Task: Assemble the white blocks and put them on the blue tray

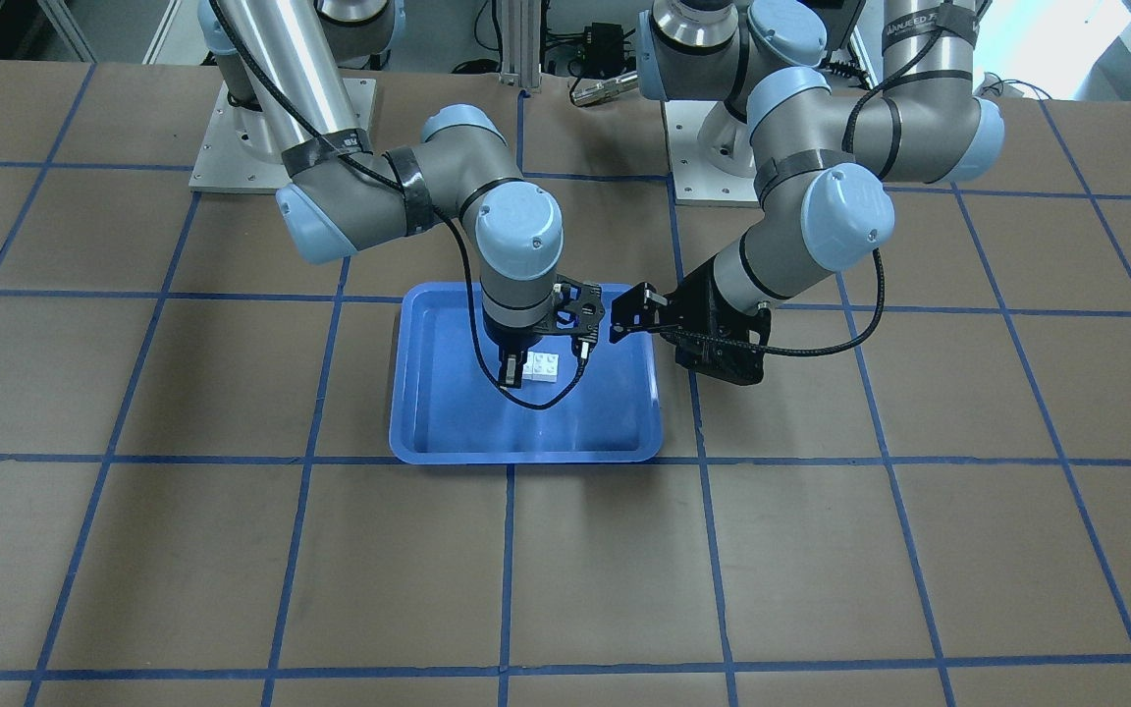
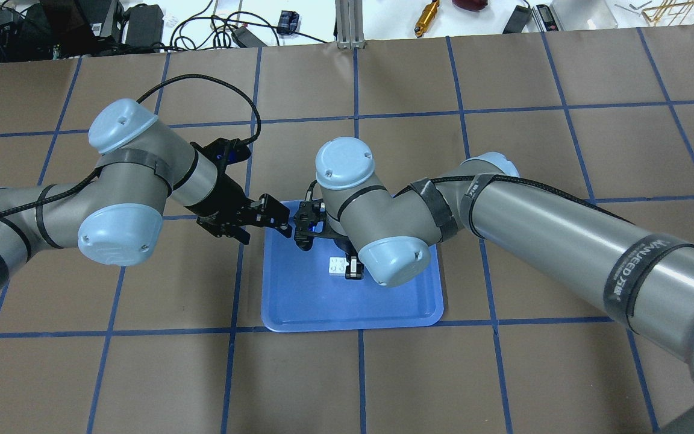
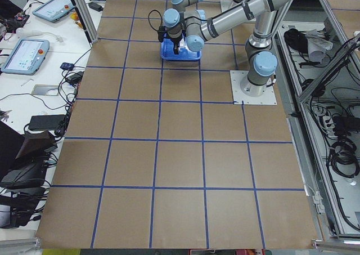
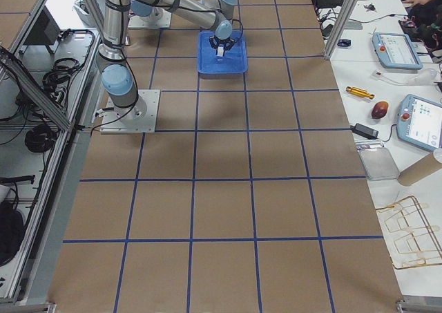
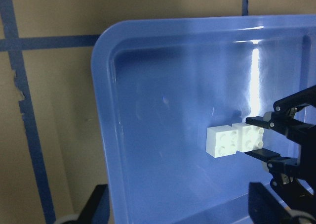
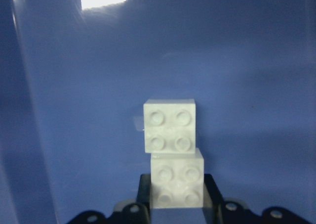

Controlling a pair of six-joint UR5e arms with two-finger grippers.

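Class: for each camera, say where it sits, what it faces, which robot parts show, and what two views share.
Front-facing: across the table, facing robot; both arms.
Overhead: behind robot, looking down; both arms.
Exterior left: table's left end; left arm nearer.
Exterior right: table's right end; right arm nearer.
Left wrist: above blue tray; left end effector at bottom edge.
Right wrist: close over white blocks; right end effector below.
Shared: both wrists show blocks in tray.

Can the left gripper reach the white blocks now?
Probably yes, outer half only: the right gripper is shut on the white blocks in the blue tray, its wrist close beside the left gripper.
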